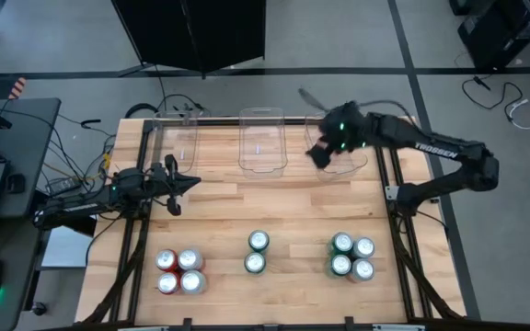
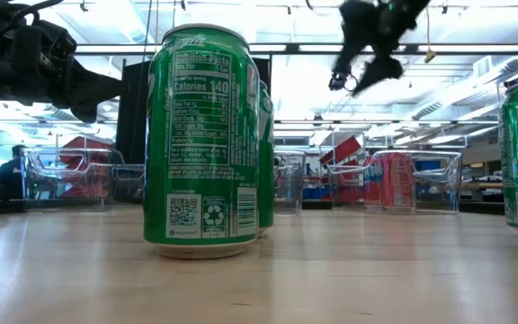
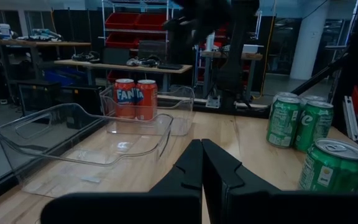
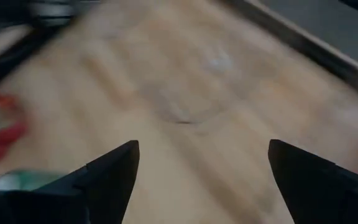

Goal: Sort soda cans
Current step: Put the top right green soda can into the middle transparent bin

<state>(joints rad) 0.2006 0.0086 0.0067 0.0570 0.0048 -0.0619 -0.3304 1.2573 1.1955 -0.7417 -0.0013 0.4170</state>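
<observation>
Largest first: the table [image 1: 274, 207] carries three clear bins [image 1: 262, 140] along its twelve o'clock edge. The right gripper [image 1: 323, 154] hangs above the bin toward one o'clock, its jaws spread wide with nothing between them. The left gripper [image 1: 184, 184] waits near nine o'clock, pinched fully closed and empty.

The soda cans [image 1: 258, 252] stand in clusters along six o'clock — red toward seven, a green pair at centre, green and silver-white toward five. The left wrist view shows two red cans in a bin. They look rigid, smooth-walled and likely slippery — best squeezed mid-body.
</observation>
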